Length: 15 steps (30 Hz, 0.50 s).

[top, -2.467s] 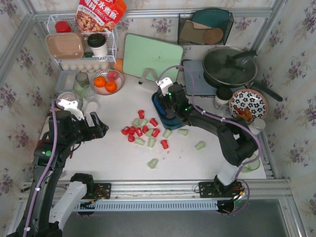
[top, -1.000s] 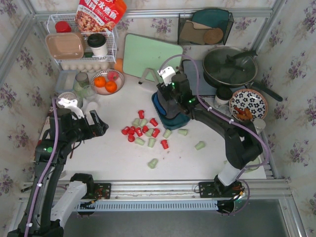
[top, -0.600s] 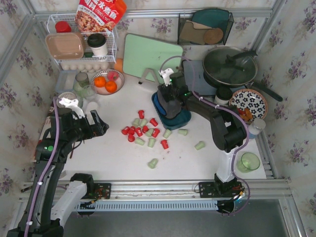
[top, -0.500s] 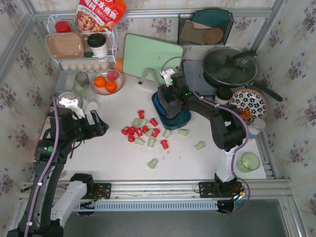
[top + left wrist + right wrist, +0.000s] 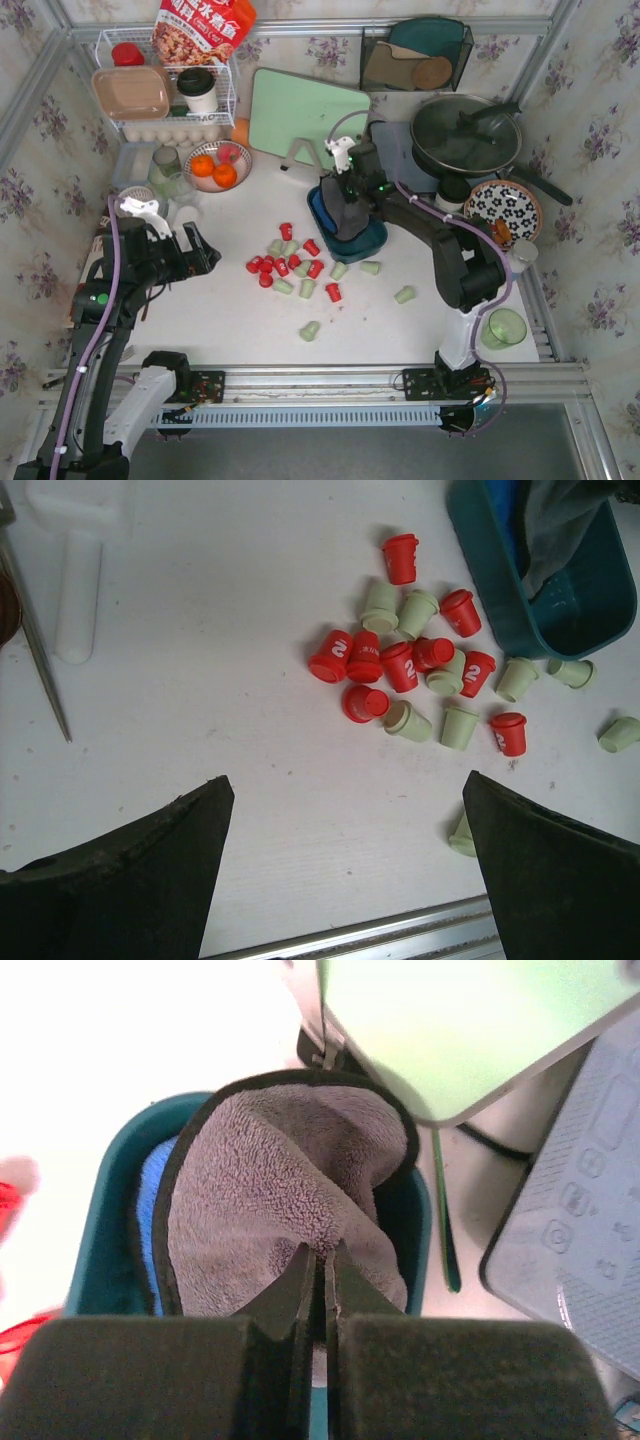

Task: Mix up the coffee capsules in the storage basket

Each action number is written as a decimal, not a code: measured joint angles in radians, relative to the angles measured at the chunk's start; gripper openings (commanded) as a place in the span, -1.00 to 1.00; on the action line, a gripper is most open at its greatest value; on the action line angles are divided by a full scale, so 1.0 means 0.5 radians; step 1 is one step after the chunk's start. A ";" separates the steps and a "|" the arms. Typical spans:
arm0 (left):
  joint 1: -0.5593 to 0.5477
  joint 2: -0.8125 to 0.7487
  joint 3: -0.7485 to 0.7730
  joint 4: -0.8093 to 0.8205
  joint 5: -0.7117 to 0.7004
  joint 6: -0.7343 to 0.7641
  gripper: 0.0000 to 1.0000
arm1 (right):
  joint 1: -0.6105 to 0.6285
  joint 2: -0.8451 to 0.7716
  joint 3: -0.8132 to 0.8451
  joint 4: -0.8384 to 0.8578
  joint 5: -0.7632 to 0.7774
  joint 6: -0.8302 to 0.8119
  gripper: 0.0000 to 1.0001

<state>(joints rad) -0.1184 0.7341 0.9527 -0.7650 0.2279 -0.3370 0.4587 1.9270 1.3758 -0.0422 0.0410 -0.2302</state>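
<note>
My right fingers [image 5: 322,1260] clamp the grey cloth [image 5: 270,1180] inside the storage basket [image 5: 105,1220]; coffee capsules [image 5: 410,670] lie scattered on the table [image 5: 200,680] just left of the basket, toward my wide-apart left fingers [image 5: 342,780].

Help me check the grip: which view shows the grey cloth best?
Right wrist: the grey cloth fills the middle of the frame, pinched in the shut right tool in the storage basket. Top external shows it small; left wrist catches only an edge.
</note>
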 measured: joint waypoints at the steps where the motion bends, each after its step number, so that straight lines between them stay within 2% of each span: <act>1: 0.001 0.002 0.000 0.002 0.001 -0.001 0.99 | 0.000 -0.039 0.000 -0.014 -0.006 0.005 -1.00; 15: -0.007 0.014 0.003 0.082 0.103 0.013 0.93 | 0.076 -0.783 0.097 -0.216 -0.029 0.098 -1.00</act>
<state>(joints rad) -0.1219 0.7414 0.9543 -0.7238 0.2794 -0.3305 0.4965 1.5356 1.4242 -0.1501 0.0265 -0.1814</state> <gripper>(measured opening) 0.975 0.005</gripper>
